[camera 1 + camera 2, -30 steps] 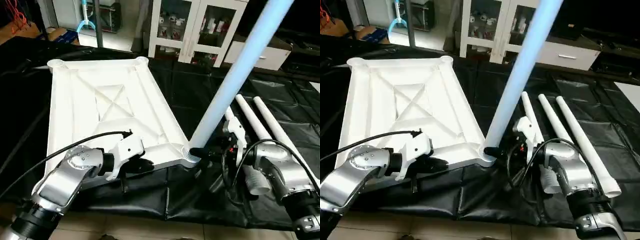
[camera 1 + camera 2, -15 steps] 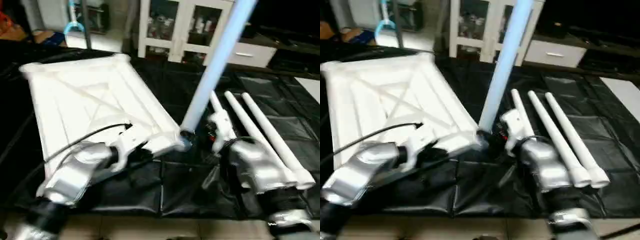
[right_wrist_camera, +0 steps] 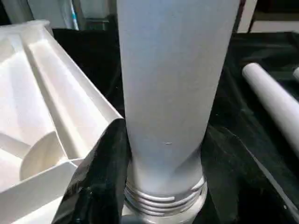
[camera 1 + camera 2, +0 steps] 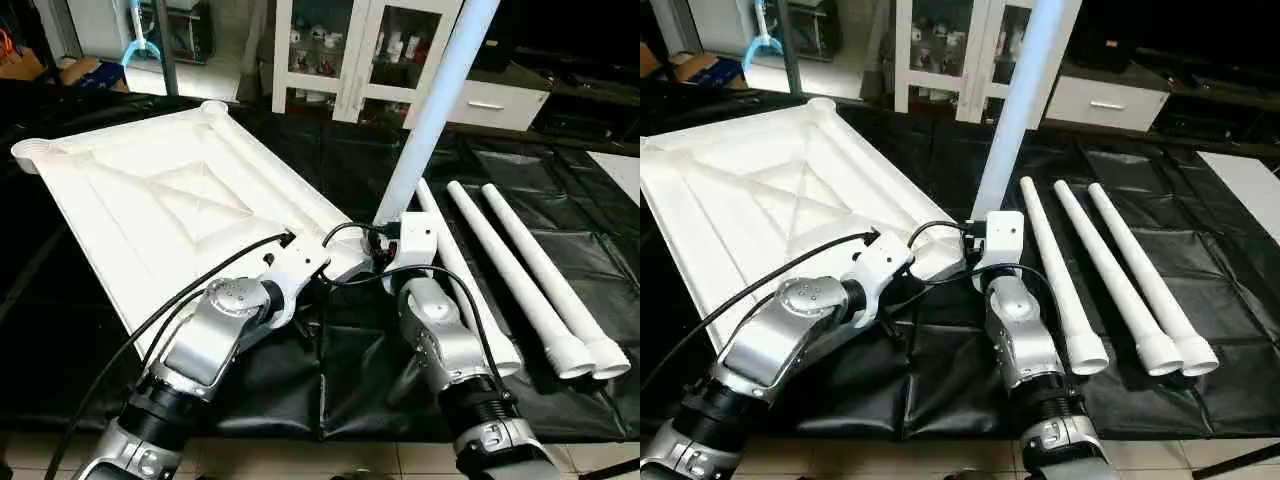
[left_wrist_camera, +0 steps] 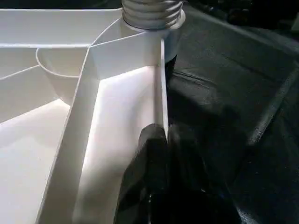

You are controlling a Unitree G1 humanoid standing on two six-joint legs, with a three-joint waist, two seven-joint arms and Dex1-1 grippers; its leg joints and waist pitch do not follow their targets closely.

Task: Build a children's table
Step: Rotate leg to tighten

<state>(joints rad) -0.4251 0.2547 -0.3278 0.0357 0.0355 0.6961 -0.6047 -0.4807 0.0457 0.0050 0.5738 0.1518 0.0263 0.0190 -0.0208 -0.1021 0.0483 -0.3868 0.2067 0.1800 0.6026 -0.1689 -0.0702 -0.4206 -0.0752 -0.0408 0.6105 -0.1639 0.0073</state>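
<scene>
White upright leg (image 3: 168, 93), top cut off, clamped by right gripper (image 3: 159, 172); left gripper (image 5: 161, 154) pinches tabletop (image 4: 150, 190) rim.

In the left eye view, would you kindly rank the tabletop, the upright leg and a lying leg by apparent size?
1. tabletop, clearly largest.
2. upright leg and the lying leg: look alike; the upright one runs out of frame, so unranked.

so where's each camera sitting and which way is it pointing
Left eye view: on the head, looking forward and down at the upturned tabletop, the upright leg and three spare legs lying on the black cover; both silver forearms show.
Right eye view: same scene from slightly to the side.
Left wrist view: along the left gripper, shut on the tabletop's rim, toward the corner socket.
Right wrist view: along the right gripper, clasping the upright leg's base.
Shared: both wrist views show that threaded corner joint.
</scene>
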